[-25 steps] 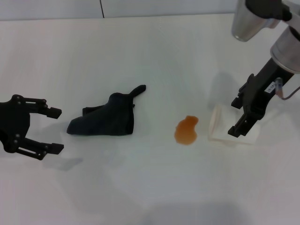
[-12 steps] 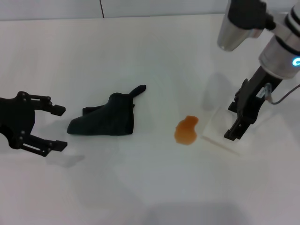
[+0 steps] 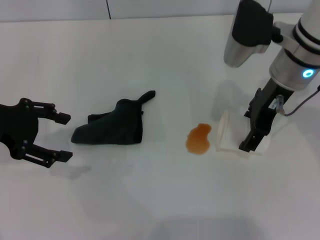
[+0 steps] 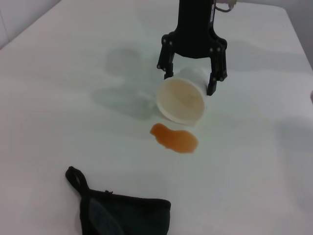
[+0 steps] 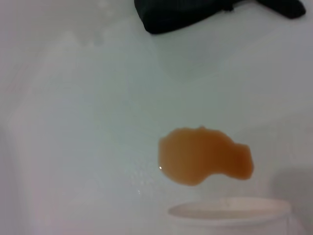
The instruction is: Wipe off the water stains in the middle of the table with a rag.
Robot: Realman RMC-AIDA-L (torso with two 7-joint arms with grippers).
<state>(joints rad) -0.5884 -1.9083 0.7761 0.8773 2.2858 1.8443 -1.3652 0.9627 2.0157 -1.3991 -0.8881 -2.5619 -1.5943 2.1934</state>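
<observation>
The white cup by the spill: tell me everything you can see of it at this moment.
The cup is plain white, possibly paper or plastic, and lies tipped on its side on the table. Its open mouth faces the orange-brown puddle, the rim close beside it; contact is unclear. Inside looks empty with a faint tint. The right pincer straddles it from above, fingers on either side; whether they press the wall cannot be told.

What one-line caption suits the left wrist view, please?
Right gripper straddles a tipped cup beside the orange puddle.

One rag (image 3: 112, 130), one puddle (image 3: 199, 139), one cup (image 3: 226, 131), two hands.
</observation>
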